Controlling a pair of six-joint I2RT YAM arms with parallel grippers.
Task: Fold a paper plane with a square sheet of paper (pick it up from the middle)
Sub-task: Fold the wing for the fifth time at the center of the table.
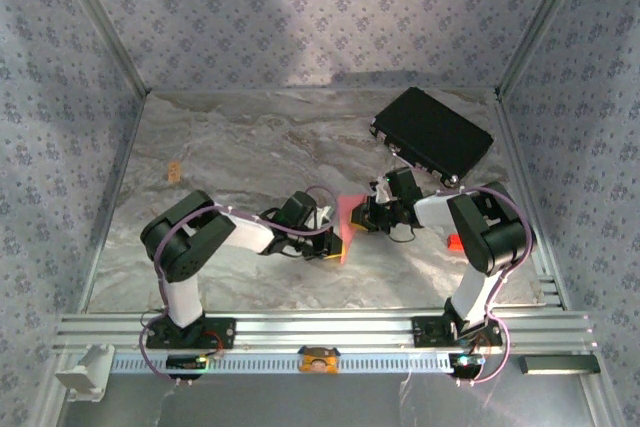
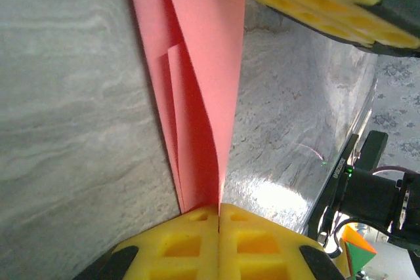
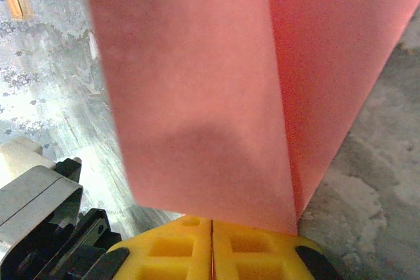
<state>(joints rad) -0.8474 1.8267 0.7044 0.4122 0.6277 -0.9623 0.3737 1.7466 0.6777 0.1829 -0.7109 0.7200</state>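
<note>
Between the two tools, above the middle of the marbled surface, a partly folded paper sheet stands on edge, pinched from both sides. Left tool is clenched on one margin, its yellow pads pressed flat together with the pink layers rising straight out of the seam. Right tool is clamped the same way on the opposite margin, facing it at close range. Held so, the sheet looks stretched upright, probably so a crease can be set or a side turned over. Two layers and a narrower inner flap show just ahead of the left tool. Whether the lower edge touches the surface cannot be told. Black case lies well beyond the right tool, out of the way
</note>
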